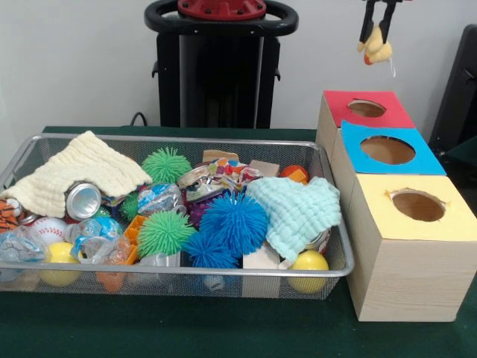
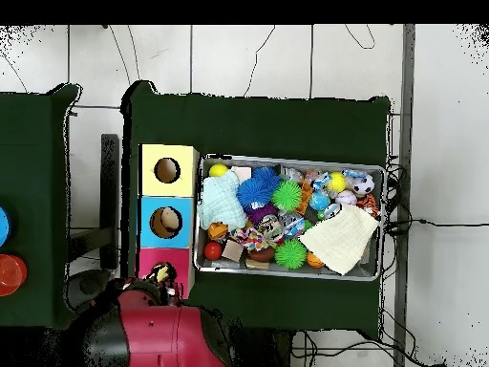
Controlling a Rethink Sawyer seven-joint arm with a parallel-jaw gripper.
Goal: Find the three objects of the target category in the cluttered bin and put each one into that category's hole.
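While the pincer (image 1: 378,36) hangs at the upper right of the front view, clenched on the pale yellow-tan plush toy (image 1: 376,50), the toy is in the air above the red-topped box (image 1: 365,112), not yet inside its round hole (image 1: 367,109). In the overhead view the same toy (image 2: 163,275) shows at the lower left, over the red top and partly masked by the arm. So the first of the three appears to be on its way, and I judge that dropping it through comes next.

Two are left. The tiger-striped plush (image 1: 9,212) peeps out at the far left edge of the wire mesh bin (image 1: 186,274), half under the cream cloth (image 1: 78,175). The orange-tan one may be the small orange shape (image 1: 295,174) at the bin's back right, though too little of it shows to be sure.

The bin, on the green desk (image 1: 186,328), is otherwise crowded: spiky green balls (image 1: 164,233), spiky blue balls (image 1: 232,222), a smooth yellow ball (image 1: 308,262), a crushed can (image 1: 83,201), a baseball (image 1: 48,230) and a mint cloth (image 1: 297,211). The blue-topped box (image 1: 387,149) and the yellow-topped box (image 1: 414,205) stand in a row with the red one.
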